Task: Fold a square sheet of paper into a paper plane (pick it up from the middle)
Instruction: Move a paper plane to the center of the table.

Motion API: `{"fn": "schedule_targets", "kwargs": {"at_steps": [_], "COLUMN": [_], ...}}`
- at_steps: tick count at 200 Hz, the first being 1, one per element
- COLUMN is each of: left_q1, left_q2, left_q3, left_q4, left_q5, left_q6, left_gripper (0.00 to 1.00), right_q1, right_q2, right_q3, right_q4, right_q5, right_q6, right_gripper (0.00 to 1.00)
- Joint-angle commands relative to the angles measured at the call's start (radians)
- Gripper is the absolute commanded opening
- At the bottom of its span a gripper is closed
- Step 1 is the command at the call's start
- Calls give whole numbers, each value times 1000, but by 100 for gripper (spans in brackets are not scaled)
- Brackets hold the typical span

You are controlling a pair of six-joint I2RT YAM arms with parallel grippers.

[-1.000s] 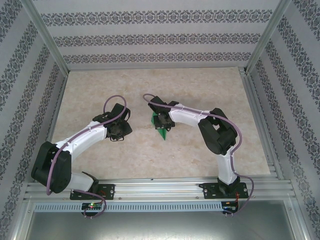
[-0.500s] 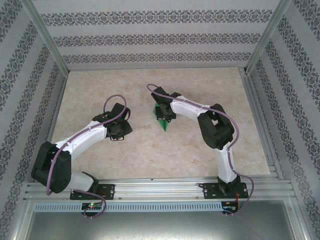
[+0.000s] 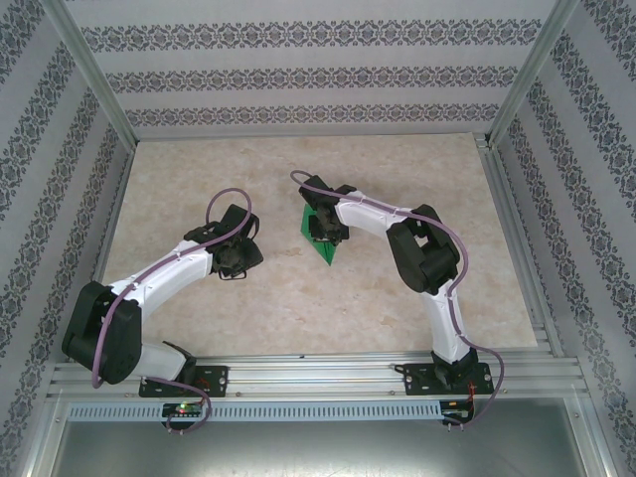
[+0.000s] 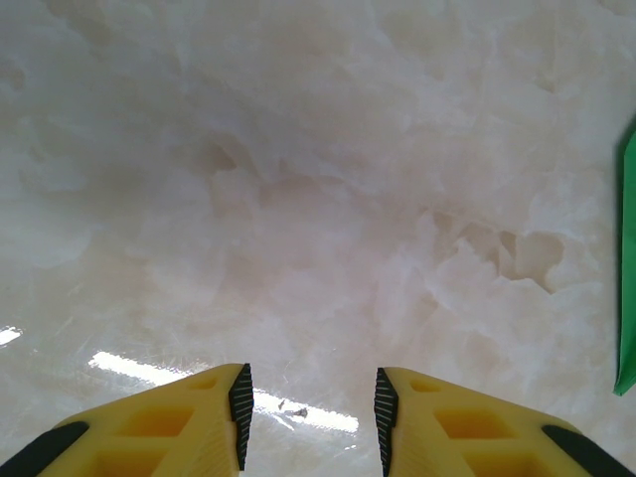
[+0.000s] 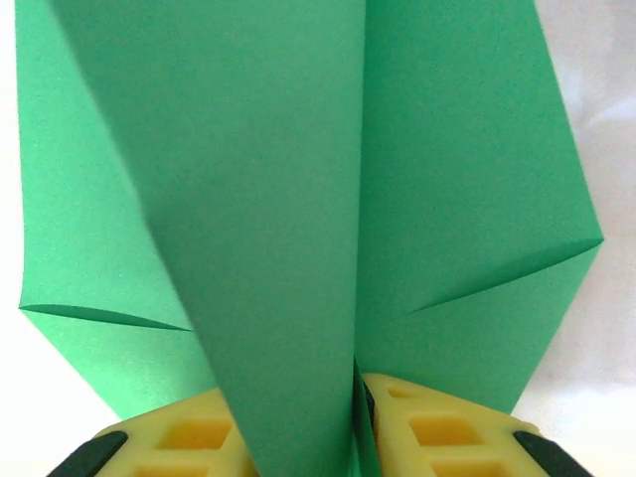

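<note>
Location: the paper plane (image 5: pixel 298 179) sits mid-table (image 3: pixel 199 179), a creased green dart, wings spread, centre fold raised. The right gripper (image 5: pixel 358 390) straddles that fold, probably to set the crease; whether its fingers pinch or merely flank it cannot be told. The left gripper (image 4: pixel 310 402) hovers nearby, jaws apart and empty, clear of the work. No labels or writing legible.

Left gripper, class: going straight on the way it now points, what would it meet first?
The left gripper would most likely meet the bare table first. The green paper lies off to the right of that line in its wrist view and would probably be missed; depth is hard to judge.
</note>
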Motion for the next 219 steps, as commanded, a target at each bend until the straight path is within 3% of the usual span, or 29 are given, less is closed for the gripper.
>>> {"fn": "schedule_targets", "kwargs": {"at_steps": [1,45,93,115,153,184,195,210,219], "left_q1": [15,15,15,14,15,15,15,15,15], "left_q2": [-11,-20,-41,-47,-82,-139,-162,-198,-219], "left_q3": [26,37,46,50,59,60,60,45,25], "left_q4": [-15,-12,-17,-21,-28,-30,-38,-24,4], "left_q5": [-9,-17,-38,-47,-101,-224,-297,-436,-533], "left_q6": [18,33,53,60,102,163,187,240,272], "left_gripper": [41,43,45,45,46,53,57,67,79], "right_q1": [1,7,4,5,18,0,-15,-70,-114], "right_q2": [73,-38,-220,-313,-605,-876,-951,-1024,-1049], "right_q3": [-15,9,-15,-57,-261,-514,-598,-711,-769], "right_q4": [-29,-43,-32,-16,117,309,366,450,490], "right_q5": [-15,36,47,62,276,488,571,617,627], "right_q6": [20,-5,-25,-24,-97,-201,-227,-282,-325], "right_gripper": [28,31,50,52,54,70,80,89,94]}}
